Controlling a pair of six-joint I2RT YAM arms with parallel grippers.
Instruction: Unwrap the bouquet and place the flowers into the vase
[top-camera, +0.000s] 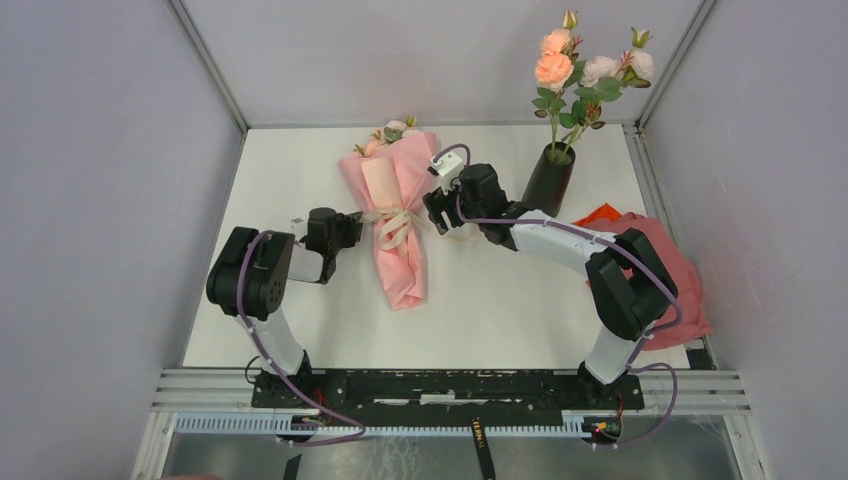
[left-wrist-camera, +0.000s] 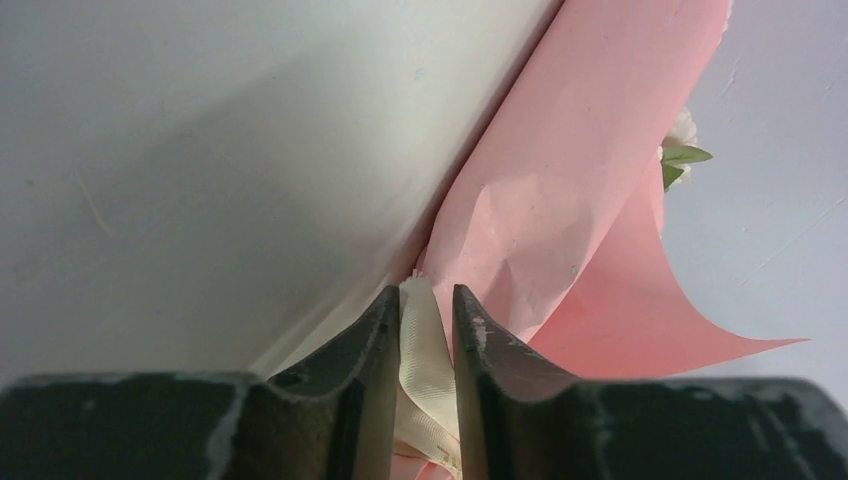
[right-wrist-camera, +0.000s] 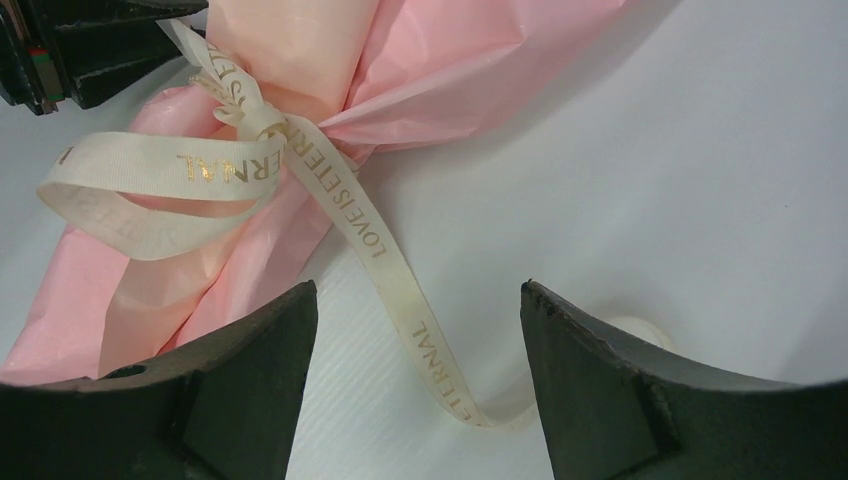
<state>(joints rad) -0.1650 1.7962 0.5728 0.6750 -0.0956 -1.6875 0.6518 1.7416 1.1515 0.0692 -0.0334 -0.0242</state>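
Observation:
The bouquet (top-camera: 398, 215) lies on the white table, a pink paper cone with small roses (top-camera: 392, 135) at its far end. A cream ribbon (top-camera: 392, 225) is tied round its middle. My left gripper (top-camera: 358, 228) is at the bouquet's left side. In the left wrist view the left gripper (left-wrist-camera: 427, 300) has narrowed on a ribbon end (left-wrist-camera: 425, 350) beside the pink paper (left-wrist-camera: 560, 180). My right gripper (top-camera: 432, 208) stands open on the bouquet's right. The right gripper (right-wrist-camera: 418, 300) straddles the lettered ribbon tail (right-wrist-camera: 400, 290) on the table without touching it. The black vase (top-camera: 548, 180) holds several flowers (top-camera: 575, 70).
A pink-red cloth (top-camera: 665, 265) with an orange piece (top-camera: 600, 213) lies at the right edge, under the right arm. Grey walls close in the table on three sides. The left gripper's black body (right-wrist-camera: 80, 45) shows at the top left of the right wrist view.

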